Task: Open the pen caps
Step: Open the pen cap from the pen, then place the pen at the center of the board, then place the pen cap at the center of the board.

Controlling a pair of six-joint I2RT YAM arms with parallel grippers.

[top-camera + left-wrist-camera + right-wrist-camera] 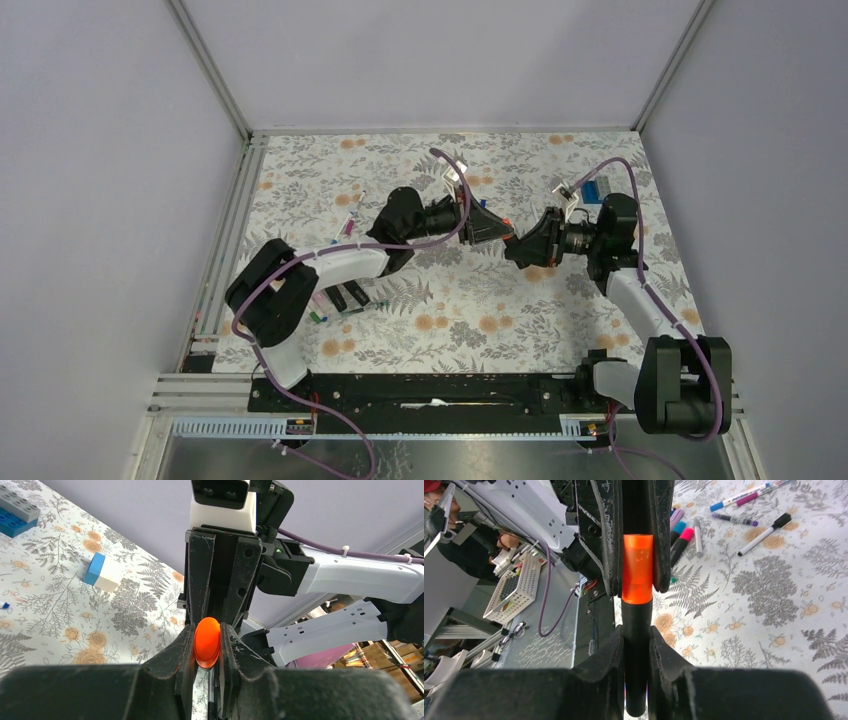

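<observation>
A chunky black highlighter [636,680] with an orange pen cap [637,575] hangs in the air between both arms over the middle of the table. My left gripper [207,635] is shut on the orange cap [207,642], whose rounded end shows between the fingers. My right gripper [636,640] is shut on the black barrel just below the cap. In the top view the left gripper [497,228] and the right gripper [518,245] meet nose to nose. The cap sits on the barrel with no gap that I can see.
Several other capped pens and highlighters [681,535] lie on the floral cloth by the left arm [340,300]. A blue-and-white block [101,572] and toy bricks [15,512] lie at the far right [597,187]. Grey walls enclose the table.
</observation>
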